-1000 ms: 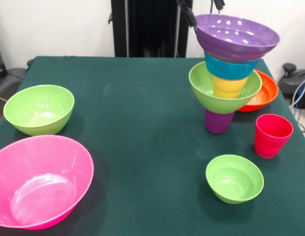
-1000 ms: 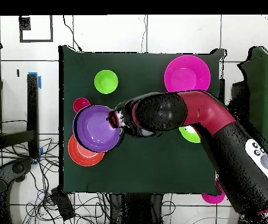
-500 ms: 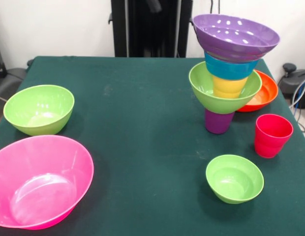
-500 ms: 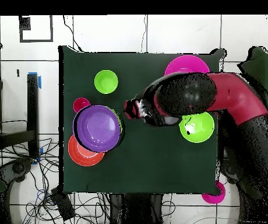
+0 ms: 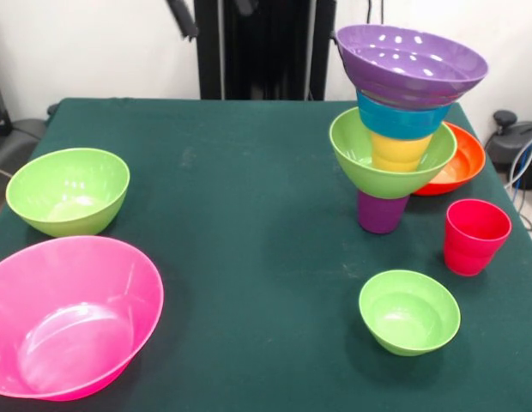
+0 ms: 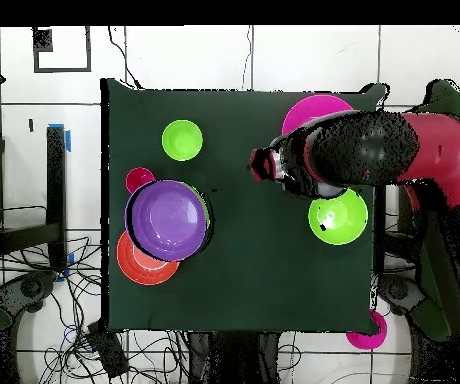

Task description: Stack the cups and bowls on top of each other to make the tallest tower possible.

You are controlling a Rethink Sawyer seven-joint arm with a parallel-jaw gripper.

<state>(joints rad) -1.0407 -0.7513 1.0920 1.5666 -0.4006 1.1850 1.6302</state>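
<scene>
The tower [image 5: 395, 137] stands at the right: a purple cup [image 5: 382, 213] as base, then a lime green bowl [image 5: 356, 150], a yellow cup [image 5: 399, 153], a blue bowl [image 5: 402, 122] and a wide purple bowl [image 5: 410, 62] on top, which from overhead [image 6: 167, 220] covers the rest. A red cup [image 5: 476, 236] [image 6: 139, 180] stands beside it. My gripper [image 5: 213, 10] [image 6: 261, 163] is high over mid-table, far from the tower. It is open and holds nothing; only its two tips show in the front view.
An orange-red bowl [image 5: 462, 163] [image 6: 136, 265] sits behind the tower. A small green bowl [image 5: 409, 311] [image 6: 182, 139] is in front of it. A green bowl [image 5: 69, 190] [image 6: 338, 217] and a large pink bowl [image 5: 69, 313] [image 6: 314, 108] lie across the table, the pink one partly under my arm from overhead.
The gripper has left the purple bowl's rim and swung away across the table toward the green and pink bowls. The purple bowl stays on the tower.
</scene>
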